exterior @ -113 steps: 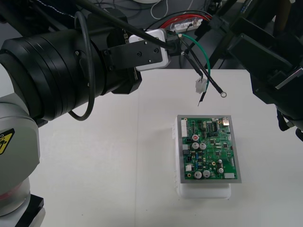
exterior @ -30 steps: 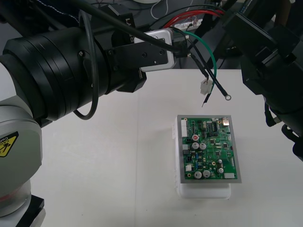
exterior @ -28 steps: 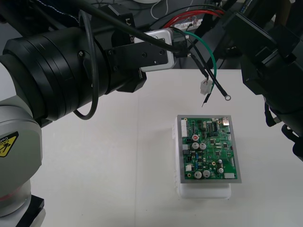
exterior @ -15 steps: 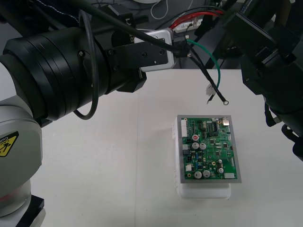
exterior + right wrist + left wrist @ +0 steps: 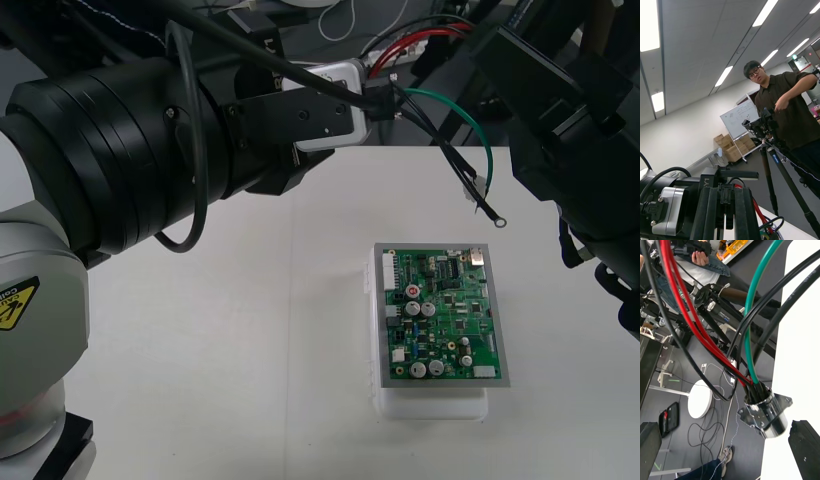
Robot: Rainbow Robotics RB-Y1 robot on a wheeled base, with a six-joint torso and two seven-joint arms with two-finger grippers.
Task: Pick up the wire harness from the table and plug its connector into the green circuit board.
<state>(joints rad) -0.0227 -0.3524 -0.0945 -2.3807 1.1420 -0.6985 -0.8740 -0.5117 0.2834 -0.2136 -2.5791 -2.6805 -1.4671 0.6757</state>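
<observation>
Stuff around the hand first: green circuit board (image 5: 440,315) on its white base (image 5: 430,408), flat on the table (image 5: 250,330), down below and out past the left gripper (image 5: 378,100) fingertips, over toward the robot's right. Right arm (image 5: 570,130) crowding in from the opposite side, dark bulk just beyond the dangling wire ends, so pretty tight in there. White camera box (image 5: 325,100) riding right behind the gripper too.

Right gripper holding the wire harness (image 5: 752,390) up in the air, left one open around the round metal socket (image 5: 765,419) end, flange sitting between the fingers (image 5: 805,444) and right up against one of them. Long axis running out from the fingertips toward the right arm, then drooping. Red wires looping up and over, green one bowing out and down, black ones sloping down. Small pale plug (image 5: 483,184) and ring terminal (image 5: 497,215) hanging lowest, pointing down at the table, near the board's far edge but clear of it. Not plugged in.
</observation>
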